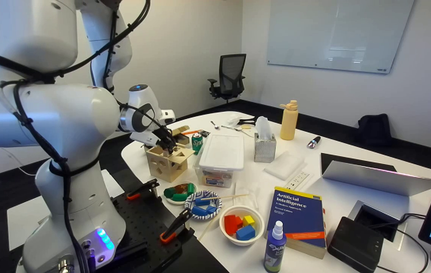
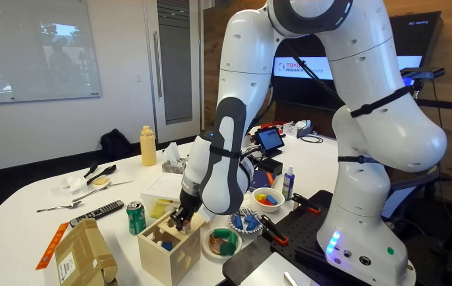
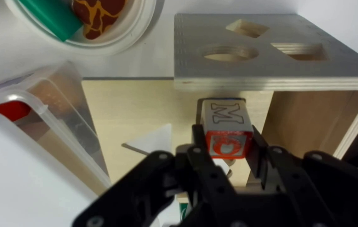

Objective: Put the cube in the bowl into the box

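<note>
The jaws grip the cube [image 3: 226,125] at a cut-out in the lid [image 3: 134,107] of the box [image 2: 153,257]. The plastic container [image 1: 223,152] and green can [image 2: 136,219] stand near. The box holds a blue block [image 2: 167,246], the bowl [image 1: 234,211] red, yellow and blue ones [image 1: 245,232].

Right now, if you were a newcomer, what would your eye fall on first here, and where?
Most likely the big white robot arm, looming large in both exterior views. In the wrist view, the gripper holds a cube lettered M at the lid of the wooden box. Red, yellow and blue blocks also stand out in the white bowl, beside the blue book.
</note>
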You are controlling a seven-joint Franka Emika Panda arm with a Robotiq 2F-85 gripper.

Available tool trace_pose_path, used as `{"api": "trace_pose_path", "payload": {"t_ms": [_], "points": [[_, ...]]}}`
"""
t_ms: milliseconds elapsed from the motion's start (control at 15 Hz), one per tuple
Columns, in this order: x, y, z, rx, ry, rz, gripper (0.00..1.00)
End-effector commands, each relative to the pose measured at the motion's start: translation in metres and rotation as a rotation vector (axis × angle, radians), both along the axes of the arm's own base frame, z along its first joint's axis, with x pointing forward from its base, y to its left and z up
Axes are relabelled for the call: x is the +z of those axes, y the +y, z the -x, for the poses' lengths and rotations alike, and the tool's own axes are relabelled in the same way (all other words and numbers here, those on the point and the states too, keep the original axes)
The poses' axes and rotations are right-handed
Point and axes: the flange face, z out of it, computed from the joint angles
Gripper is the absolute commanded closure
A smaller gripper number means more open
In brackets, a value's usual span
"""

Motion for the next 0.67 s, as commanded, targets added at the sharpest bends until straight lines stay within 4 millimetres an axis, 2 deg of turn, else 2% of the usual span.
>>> {"api": "trace_pose_path", "payload": {"t_ms": [0, 600], "points": [[0.0003, 0.0026, -0.0058, 0.016, -0.031, -0.005, 0.91], [-0.0049, 0.0001, -0.0095, 0.01, -0.034, 0.007, 0.91]]}}
